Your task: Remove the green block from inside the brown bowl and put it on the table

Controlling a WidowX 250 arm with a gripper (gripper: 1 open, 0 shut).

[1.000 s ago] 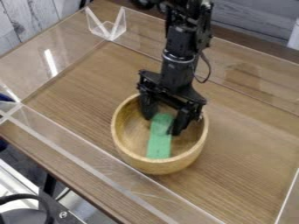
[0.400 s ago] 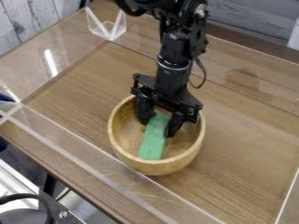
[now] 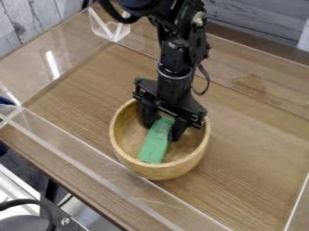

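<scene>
Green block point(image 3: 158, 142) | in bowl point(image 3: 126, 151), frame centre | gripper point(image 3: 165, 121) straddling its upper end, jaws partly open, hold unclear

Only 1 view given, so no shared part between 2 views to tell. Placed above the table point(image 3: 85, 86) and outside it, beyond a near corner of the clear acrylic walls point(image 3: 24, 122). Looks down at a slant and diagonally across the tabletop, toward the far side where pale planks stand in the background. Set at middle distance: wide enough to take in most of the tabletop and the lower part of the arm point(image 3: 179, 54), with the upper part cut off by the top edge. Brown bowl point(image 3: 126, 144) lies a little below the centre of the frame. Dark cables fill the bottom left corner, very near the lens.
</scene>
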